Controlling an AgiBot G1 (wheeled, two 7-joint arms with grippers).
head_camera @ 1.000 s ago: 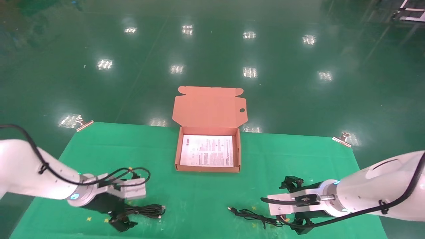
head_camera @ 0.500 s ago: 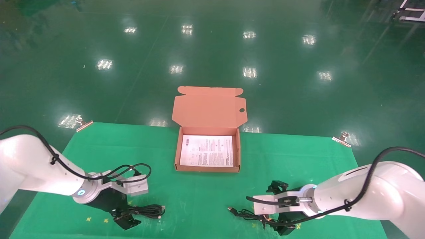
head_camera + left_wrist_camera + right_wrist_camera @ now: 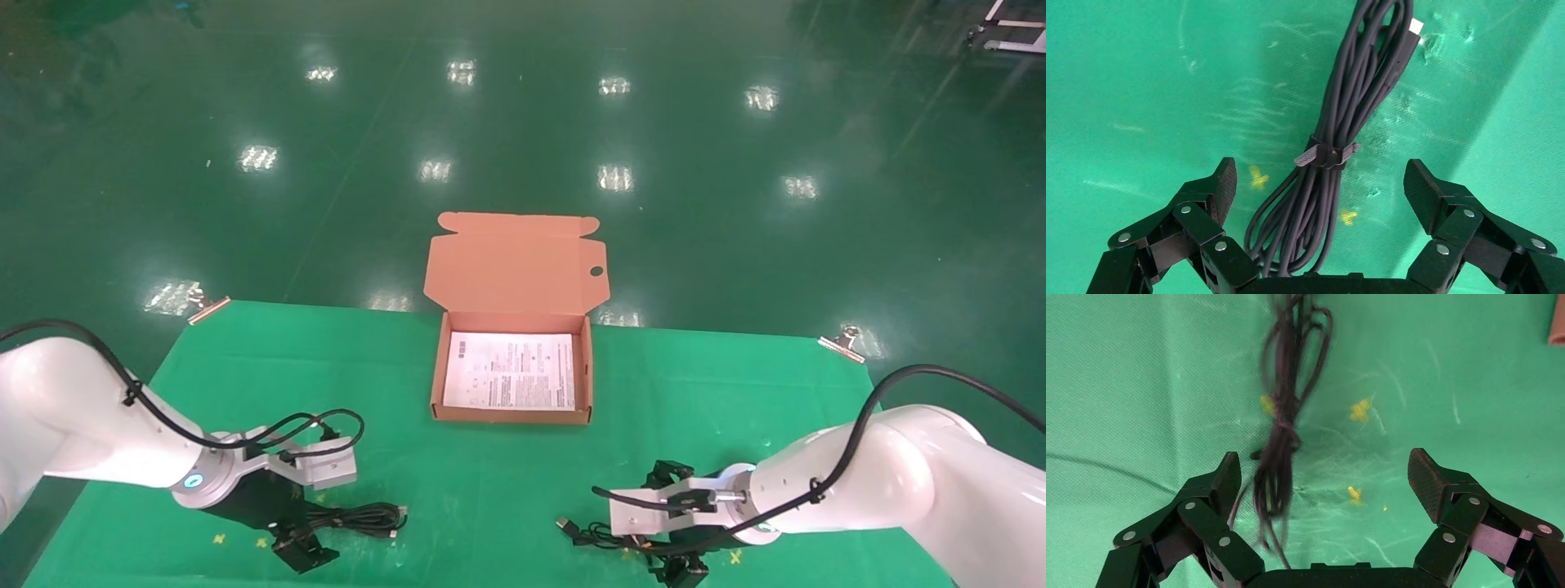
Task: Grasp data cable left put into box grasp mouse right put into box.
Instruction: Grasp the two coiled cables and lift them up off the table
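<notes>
The data cable [image 3: 369, 518] is a black tied bundle lying on the green cloth at front left. My left gripper [image 3: 304, 545] hovers low over its near end, open, and in the left wrist view the cable [image 3: 1332, 138] runs between the spread fingers of the left gripper [image 3: 1322, 184]. My right gripper [image 3: 675, 563] is open at front right over the mouse's thin black cord [image 3: 590, 534]. In the right wrist view the cord [image 3: 1281, 447] lies near one finger of the right gripper [image 3: 1326, 478]. The mouse body does not show. The box [image 3: 511, 416] stands open at centre back.
A white leaflet [image 3: 511, 371] lies in the box and its lid [image 3: 515, 261] stands up behind. Metal clips [image 3: 208, 309] [image 3: 842, 341] hold the cloth at the table's far corners. Shiny green floor lies beyond the table.
My right arm has moved left and lower, bringing its open gripper over the mouse cord. My left gripper has shifted only slightly above the data cable.
</notes>
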